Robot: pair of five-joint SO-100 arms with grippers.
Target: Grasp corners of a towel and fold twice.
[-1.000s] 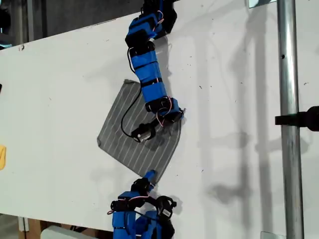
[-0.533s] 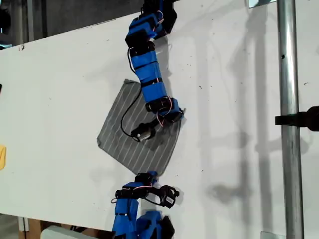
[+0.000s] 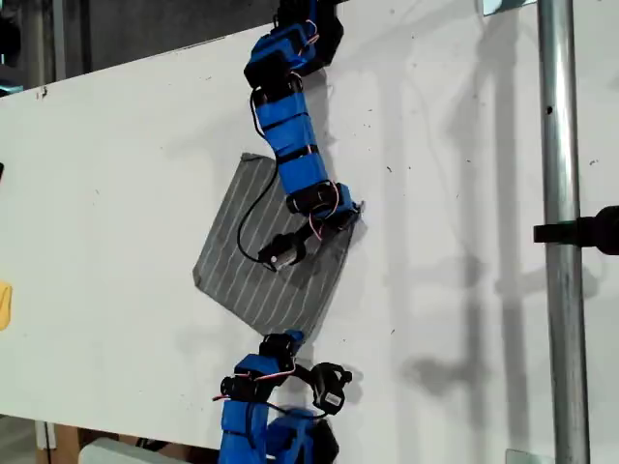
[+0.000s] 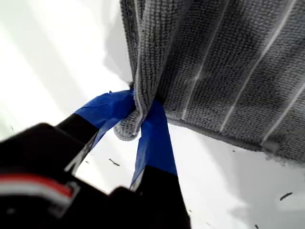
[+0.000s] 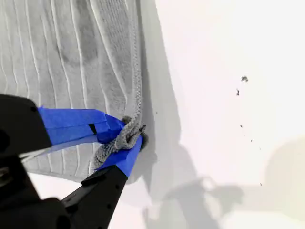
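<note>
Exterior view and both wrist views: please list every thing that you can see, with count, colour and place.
towel: one, grey with thin white stripes, lying on the table in the middle of the exterior view
table: one, white, under everything
pole: one, silver metal, upright at the exterior view's right
clamp: one, black, on the pole
small object: one, yellow, cut off at the exterior view's left edge
arms: two, blue, entering from the exterior view's top and bottom
my first gripper: blue jaws shut on the towel
my second gripper: blue jaws shut on the towel
</note>
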